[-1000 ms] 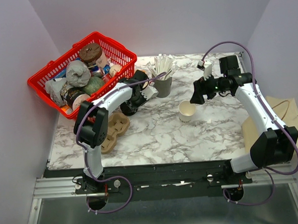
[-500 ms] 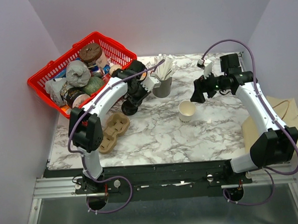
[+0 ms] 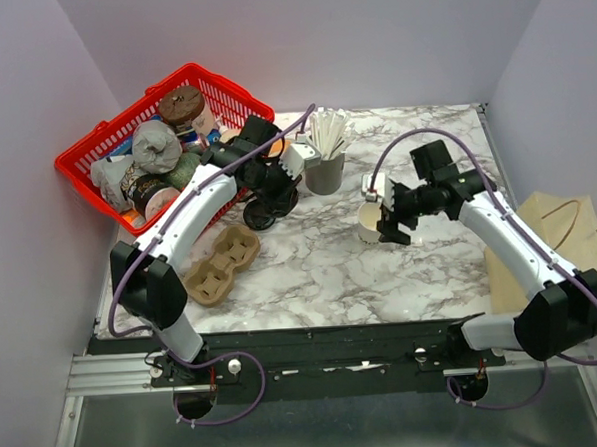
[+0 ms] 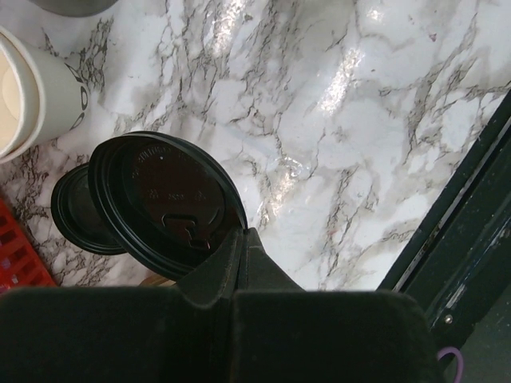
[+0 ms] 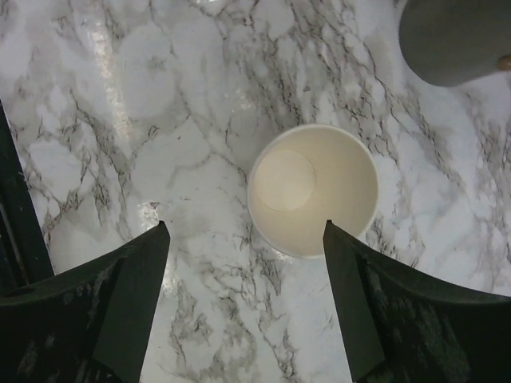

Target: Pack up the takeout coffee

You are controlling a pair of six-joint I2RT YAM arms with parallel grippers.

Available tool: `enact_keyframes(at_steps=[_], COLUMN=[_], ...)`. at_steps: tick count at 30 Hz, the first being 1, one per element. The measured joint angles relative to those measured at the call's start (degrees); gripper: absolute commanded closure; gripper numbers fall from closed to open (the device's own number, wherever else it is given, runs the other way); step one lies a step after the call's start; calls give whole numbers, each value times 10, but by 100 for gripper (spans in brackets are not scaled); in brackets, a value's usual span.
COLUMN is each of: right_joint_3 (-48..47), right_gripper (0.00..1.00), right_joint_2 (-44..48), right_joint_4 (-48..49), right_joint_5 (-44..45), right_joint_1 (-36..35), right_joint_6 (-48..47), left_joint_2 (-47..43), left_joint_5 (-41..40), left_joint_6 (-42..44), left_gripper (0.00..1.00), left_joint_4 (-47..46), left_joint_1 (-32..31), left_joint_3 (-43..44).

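The takeout coffee cup is a small cream-white paper cup that stands upright and lidless mid-table; in the right wrist view its inside looks empty. My right gripper is open just above it, with the cup at the far side of the gap between the fingers. My left gripper is shut on the rim of a round black lid and holds it over another black lid that lies on the table.
A red basket full of goods sits at the back left. A grey cup of white sticks stands behind the left gripper. A stack of cream cups is beside the lids. A cardboard cup carrier lies front left, and brown paper at the right edge.
My right gripper has moved down and left from behind the cup to just over it. My left gripper has shifted slightly back and right with the black lid in it.
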State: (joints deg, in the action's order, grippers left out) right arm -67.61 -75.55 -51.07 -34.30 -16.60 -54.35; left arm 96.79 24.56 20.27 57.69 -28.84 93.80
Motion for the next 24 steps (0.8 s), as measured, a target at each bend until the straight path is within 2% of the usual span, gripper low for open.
enact_keyframes(at_steps=[8, 14, 18, 19, 24], right_joint_3=[24, 42, 42, 42, 42], right_gripper=[13, 21, 37, 45, 62], right_joint_2=[-26, -57, -79, -84, -101], right_joint_4=[37, 65, 71, 71, 69], right_joint_5=[68, 103, 112, 113, 116], right_joint_1=[-64, -78, -78, -78, -83], right_joint_6=[-64, -78, -80, -81, -83], left_joint_2=[-61, -73, -77, -78, -79], left_joint_5=[5, -3, -6, -6, -9], left_joint_6=[-14, -15, -17, -17, -20], left_gripper=[100, 100, 100, 100, 100], left_joint_4=[-35, -39, -41, -42, -46], left_joint_1=[0, 1, 7, 8, 14], left_joint_3=[-38, -58, -58, -57, -53])
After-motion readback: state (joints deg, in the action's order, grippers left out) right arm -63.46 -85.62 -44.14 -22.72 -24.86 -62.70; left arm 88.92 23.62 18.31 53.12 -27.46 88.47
